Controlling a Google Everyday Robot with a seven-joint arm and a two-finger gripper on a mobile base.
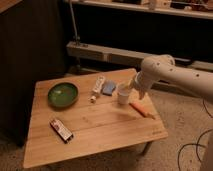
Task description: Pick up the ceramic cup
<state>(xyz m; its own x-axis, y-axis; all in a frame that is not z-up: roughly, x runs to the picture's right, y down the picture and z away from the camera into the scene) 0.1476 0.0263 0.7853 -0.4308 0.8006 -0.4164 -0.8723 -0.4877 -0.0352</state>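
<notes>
Low wooden table (102, 125), dim room. Ceramic cup (123, 95) stands upright toward the right side, between a blue object (108, 88) and an orange stick (140, 109). Gripper (131, 86) is near the cup; part open, not holding it. Step, as judged: approaching. Next: secure the cup, lift vertically.

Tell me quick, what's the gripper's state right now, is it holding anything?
Gripper: near the ceramic cup; part open, not holding anything.
</notes>
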